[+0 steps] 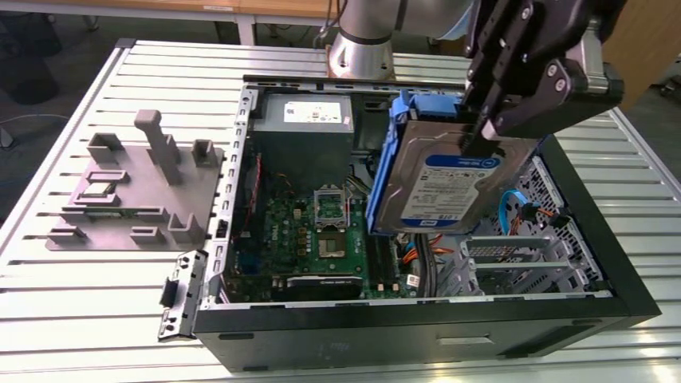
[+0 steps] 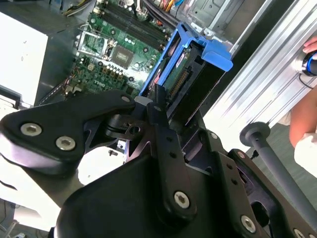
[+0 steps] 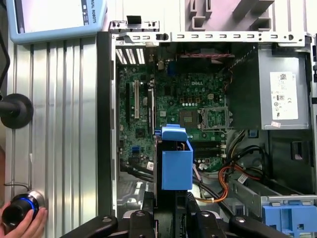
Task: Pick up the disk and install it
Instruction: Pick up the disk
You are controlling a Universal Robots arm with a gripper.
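Note:
The disk [image 1: 445, 187], a silver drive with a blue-and-white label in a blue carrier frame, hangs upright and slightly tilted above the open computer case [image 1: 426, 313]. My gripper [image 1: 481, 142] is shut on its upper edge, coming down from above. In the second wrist view the black fingers [image 2: 166, 144] clamp the disk [image 2: 190, 67] over the motherboard. The first wrist view looks straight down on the carrier's blue end [image 3: 176, 166], which hovers over the case's middle, beside the motherboard.
Inside the case lie the green motherboard [image 1: 319, 231], a grey power-supply box [image 1: 303, 120] and a metal drive cage [image 1: 511, 255]. A bare blue bracket [image 3: 290, 215] sits in one corner. A grey fixture plate [image 1: 127, 191] lies at the exterior view's left. A hand [image 3: 22, 218] holds a knob.

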